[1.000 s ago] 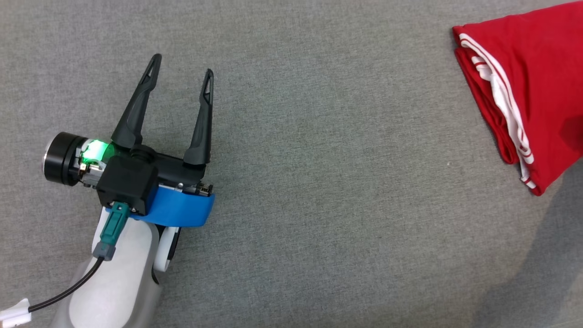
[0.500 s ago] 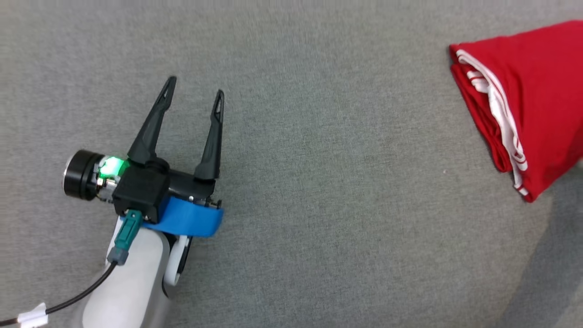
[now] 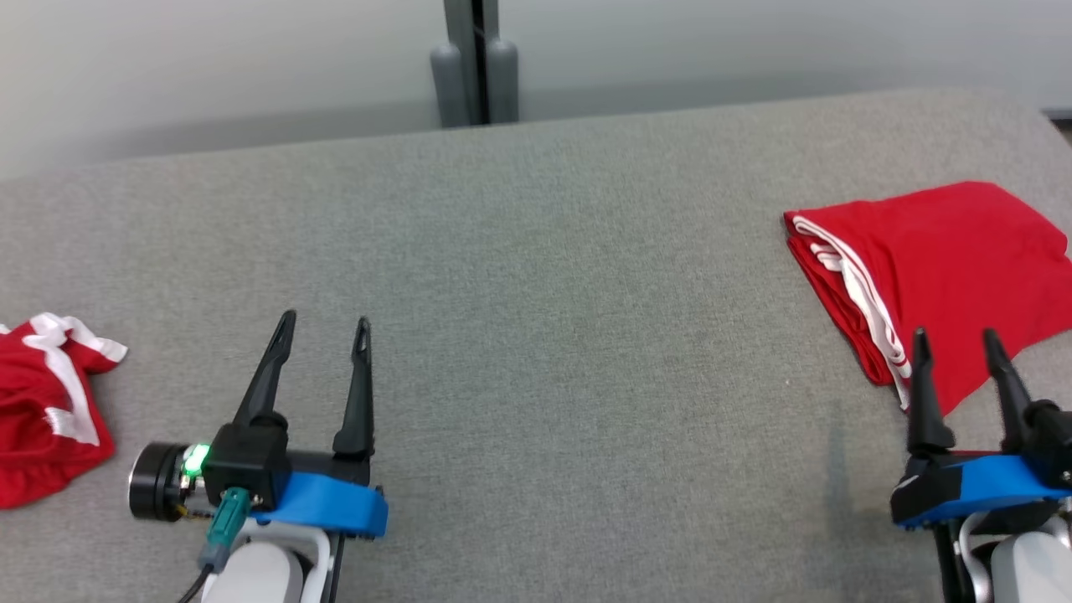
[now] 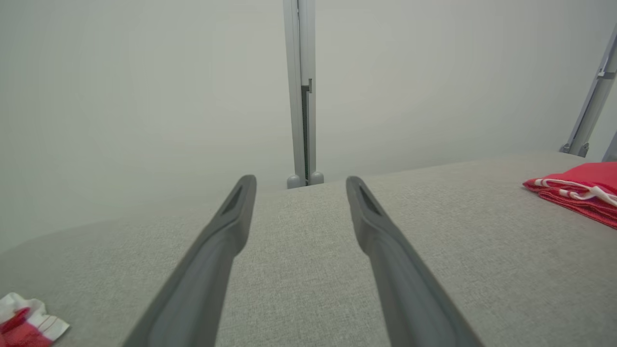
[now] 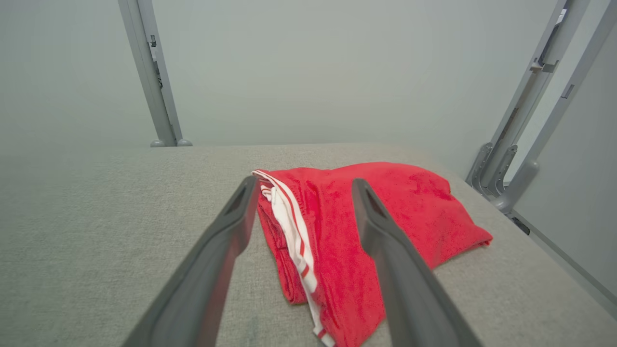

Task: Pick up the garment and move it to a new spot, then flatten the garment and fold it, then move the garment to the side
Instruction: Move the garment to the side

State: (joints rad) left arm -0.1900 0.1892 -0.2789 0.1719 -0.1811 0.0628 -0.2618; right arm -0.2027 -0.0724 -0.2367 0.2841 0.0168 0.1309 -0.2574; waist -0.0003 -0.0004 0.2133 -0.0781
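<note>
Folded red garment (image 3: 963,251), white-striped edge, left gripper (image 3: 326,320) and right gripper (image 3: 956,335) fingers apart, seemingly empty.

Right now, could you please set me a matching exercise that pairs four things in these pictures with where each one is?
Things:
1. folded red garment
2. crumpled red garment
3. left gripper
4. grey post

Places:
A. behind the far edge of the grey surface
B. at the head view's left edge
C. open, over bare grey surface
D. on the right, just ahead of the right gripper

Pairs: 1-D, 2-B, 3-C, 4-A.
</note>
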